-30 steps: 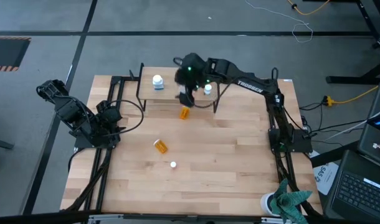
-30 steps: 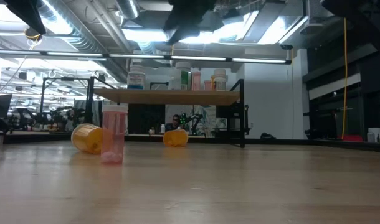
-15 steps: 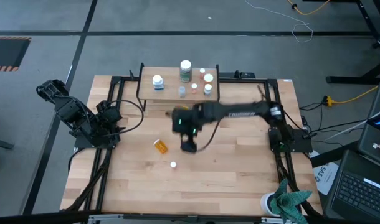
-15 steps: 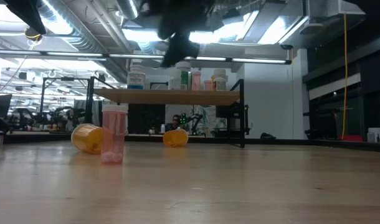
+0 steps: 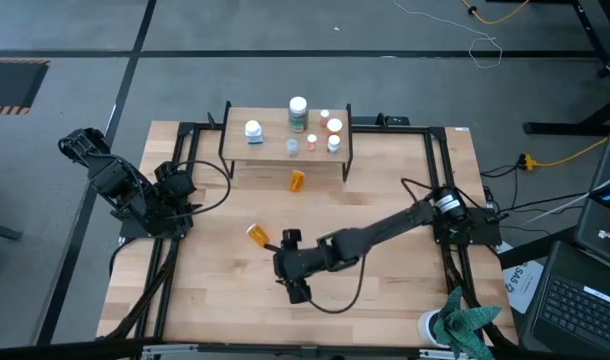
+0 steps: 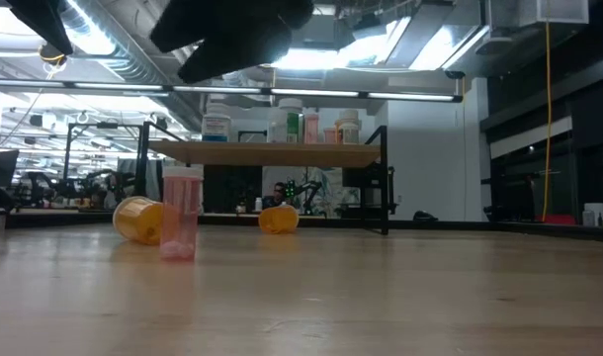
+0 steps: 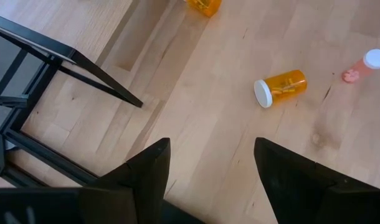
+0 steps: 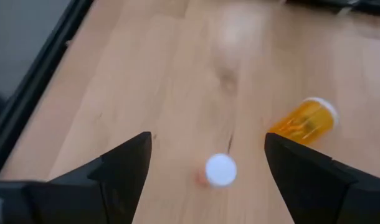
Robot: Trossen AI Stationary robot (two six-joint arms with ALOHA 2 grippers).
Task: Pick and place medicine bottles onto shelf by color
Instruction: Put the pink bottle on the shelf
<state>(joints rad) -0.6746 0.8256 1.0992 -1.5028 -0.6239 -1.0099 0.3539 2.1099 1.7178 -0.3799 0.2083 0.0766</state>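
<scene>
So from the high view, the right arm is reaching across the table's middle, its right gripper (image 5: 290, 268) hanging over the small pink bottle, which it's covering up here. An orange bottle (image 5: 257, 235) is lying on its side just beside it, another orange bottle (image 5: 297, 180) is lying in front of the shelf (image 5: 270, 150), and seven white-capped bottles are standing on that shelf. The left gripper (image 5: 175, 190) is sitting parked at the table's left edge.

Low view: the pink bottle (image 6: 180, 213) is standing upright, touching nothing.

Left wrist view: fingers spread apart, holding nothing.

Right wrist view: fingers (image 8: 124, 163) are gaping wide and empty, with the white cap (image 8: 220, 169) sitting between them below.
</scene>
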